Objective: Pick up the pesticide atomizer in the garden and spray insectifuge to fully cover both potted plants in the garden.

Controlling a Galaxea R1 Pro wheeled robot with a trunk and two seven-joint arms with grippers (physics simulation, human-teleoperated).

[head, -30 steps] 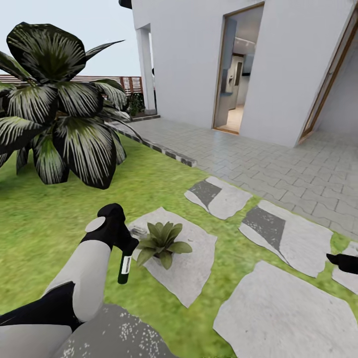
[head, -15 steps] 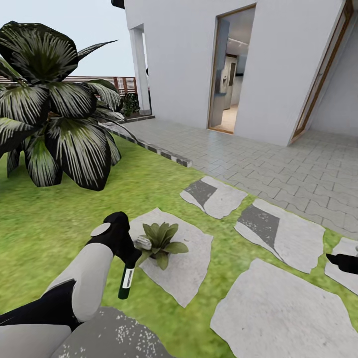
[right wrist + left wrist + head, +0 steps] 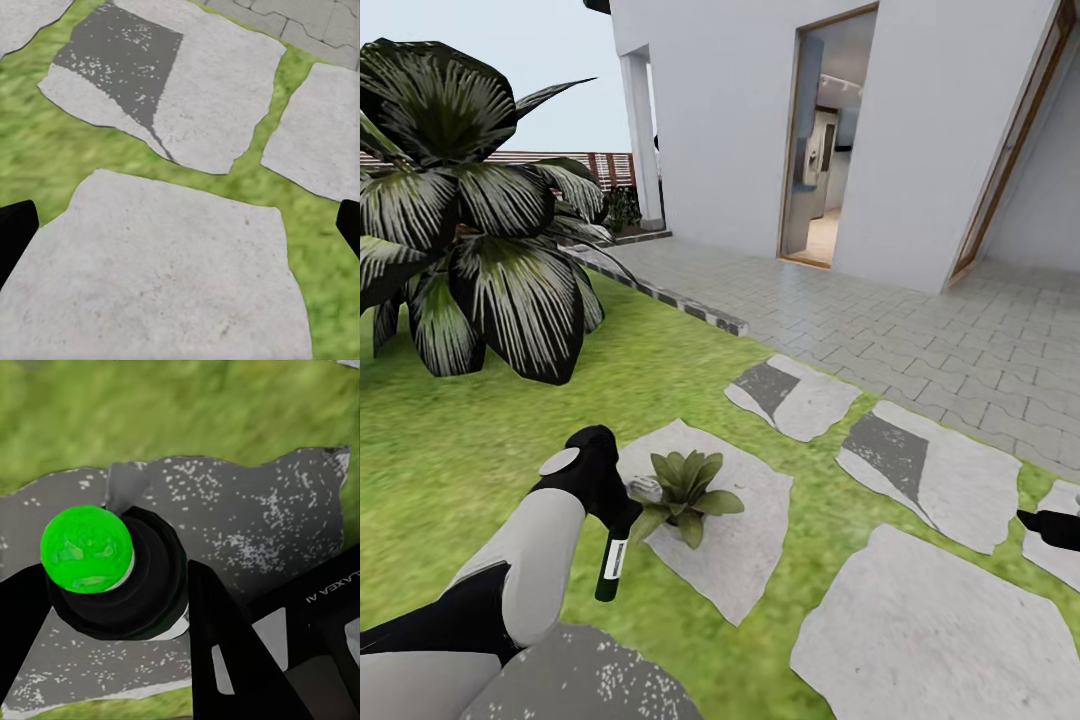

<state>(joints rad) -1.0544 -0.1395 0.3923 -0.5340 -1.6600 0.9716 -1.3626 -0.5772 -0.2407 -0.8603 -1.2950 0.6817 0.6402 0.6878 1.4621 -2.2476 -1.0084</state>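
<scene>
My left gripper (image 3: 622, 510) is clamped on the atomizer (image 3: 610, 567), fingers closed round its upper part, so that the dark-green body hangs below my hand over the lawn (image 3: 450, 470). Against the pictures of a second and half a second ago, hand and bottle hold almost the same place; the whole scene has slid slightly, so it is my head that moved, and I judge that spraying is under way. The bottle's long axis runs near vertical, base down toward the grass, tilted a little; the pale grey spray head (image 3: 646, 489) sits at the top and points sideways at the plant (image 3: 682, 487), nearly touching its nearest leaves. In the left wrist view the bottle is seen end-on, its top a bright green disc (image 3: 86, 547) between my two dark fingers (image 3: 217, 645). The plant stands on a stepping stone (image 3: 745, 545) just beside my hand. My right gripper (image 3: 1050, 526) hangs well apart over other stones, its fingertips (image 3: 15, 232) spread and empty. Beyond lie a big striped-leaf plant (image 3: 470, 220), the paving (image 3: 920, 330) and the house (image 3: 920, 120).
</scene>
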